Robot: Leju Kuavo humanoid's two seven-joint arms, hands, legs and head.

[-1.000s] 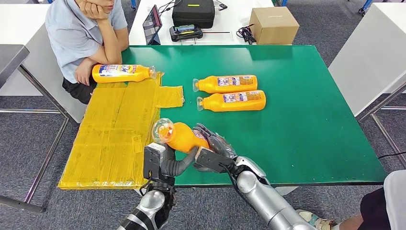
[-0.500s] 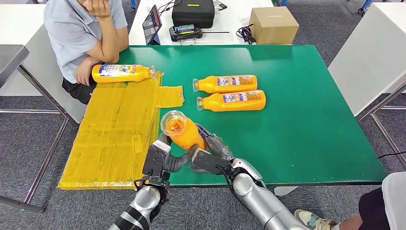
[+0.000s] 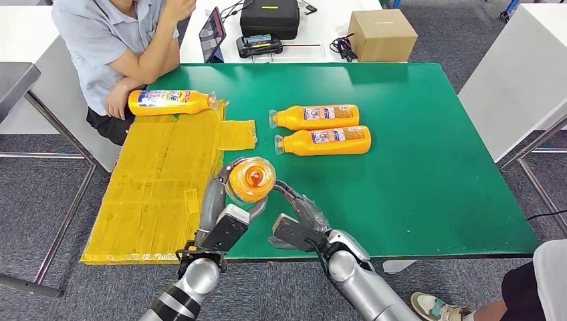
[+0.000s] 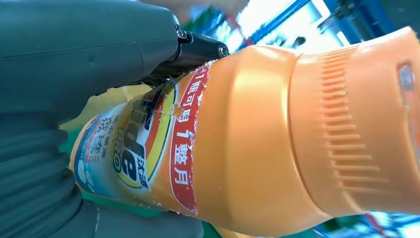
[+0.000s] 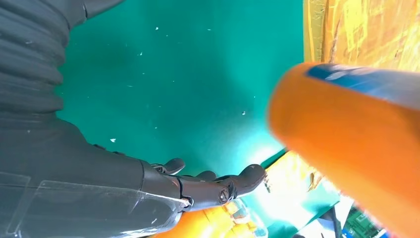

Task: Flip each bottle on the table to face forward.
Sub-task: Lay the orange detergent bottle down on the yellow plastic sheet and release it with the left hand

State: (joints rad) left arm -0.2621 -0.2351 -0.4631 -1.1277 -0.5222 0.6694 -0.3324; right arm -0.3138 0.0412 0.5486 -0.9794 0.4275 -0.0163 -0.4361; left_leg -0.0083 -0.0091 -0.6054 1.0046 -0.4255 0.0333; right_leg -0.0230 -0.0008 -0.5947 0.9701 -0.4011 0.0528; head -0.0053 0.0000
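The left hand (image 3: 224, 217) holds the orange bottle (image 3: 251, 179) above the near edge of the green table (image 3: 428, 167), its cap end pointing up to the camera. The right hand (image 3: 297, 217) is just beside it, fingers apart and holding nothing. Two bottles (image 3: 321, 129) lie farther on the table, and another bottle (image 3: 172, 101) lies by a person's arm (image 3: 144, 70).
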